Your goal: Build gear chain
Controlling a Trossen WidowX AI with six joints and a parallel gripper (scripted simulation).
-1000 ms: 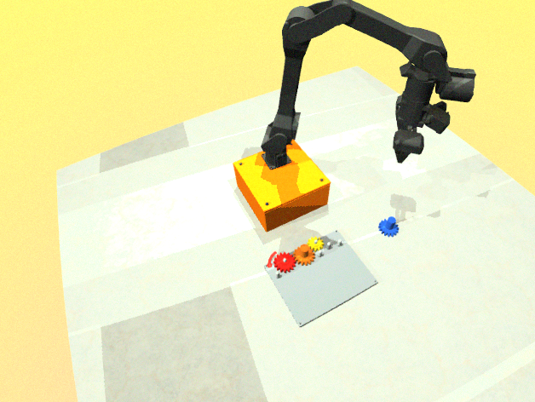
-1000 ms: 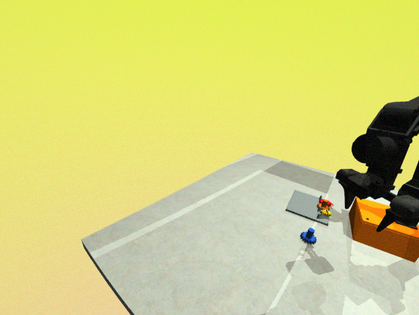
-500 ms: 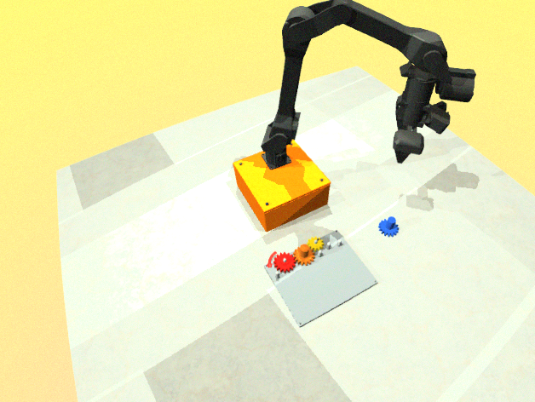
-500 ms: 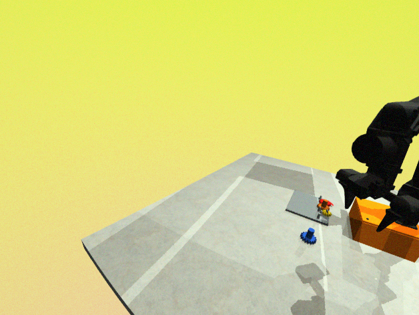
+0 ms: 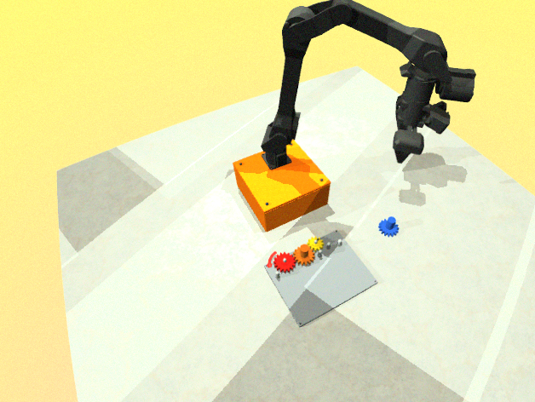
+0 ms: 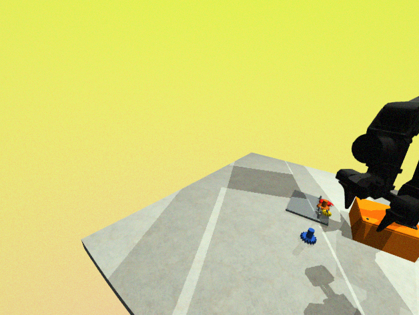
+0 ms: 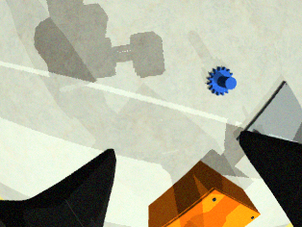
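Note:
The red gear (image 5: 290, 264) and the small yellow gear (image 5: 313, 247) (image 6: 326, 213) sit on pegs of the grey board (image 5: 342, 284) (image 6: 299, 203) (image 7: 284, 115). An orange gear (image 5: 304, 254) (image 6: 323, 205) with a knob sits between them, its teeth at the teeth of both; it looks flat, though exact tooth contact is too small to tell. Empty pegs show at the left corner (image 5: 277, 274) and right of the yellow gear (image 5: 340, 242). A loose blue gear (image 5: 388, 228) (image 6: 309, 237) (image 7: 217, 84) stands knob up on the table, off the board. My gripper (image 6: 363, 219) (image 7: 179, 147) is open and empty, high above the table, away from the board.
The orange base box (image 5: 296, 207) (image 6: 382, 245) (image 7: 207, 212) carries the arm and stands behind the board's gear side. A red arrow (image 5: 270, 260) lies beside the red gear. Arm shadows fall on the table near the blue gear.

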